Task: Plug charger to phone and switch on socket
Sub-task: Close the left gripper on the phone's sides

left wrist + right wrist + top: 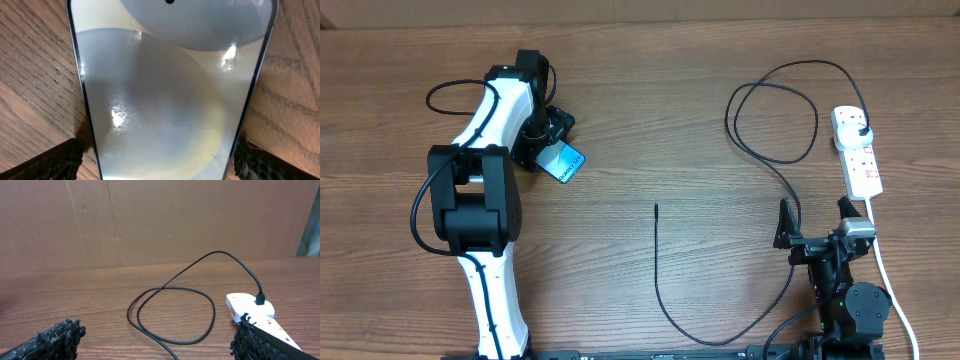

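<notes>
A: Took the table (670,90) first. Any hazard there?

B: Found none in the wood itself. Worried more about the left gripper (159,157), open around the phone (564,162) at the table's left side, with pads (60,160) beside both long edges. Judged a slip likely under any twist, given glass and slick dark rails to grip.

A: And the right gripper (156,330)?

B: Splayed wide, holding nothing, parked near the socket (860,158) at the right edge. Feared for the charger (657,260). Saw its head already seated in the socket's far outlet, slack looped beside it, and the tip lying mid-table, well apart from the phone. Could snag a finger in that loop and drag the socket, or pinch the limp cable askew and miss the port.

A: Materials, biggest first?

B: Noted matte brown woodgrain, flat. Then hard white plastic, elongated, with red marks by the switches. Then a slim glossy rectangle, pale teal, throwing glare. Last, thin black cord, round, rubbery-looking, curling, ending in a slim stiff tip.
</notes>
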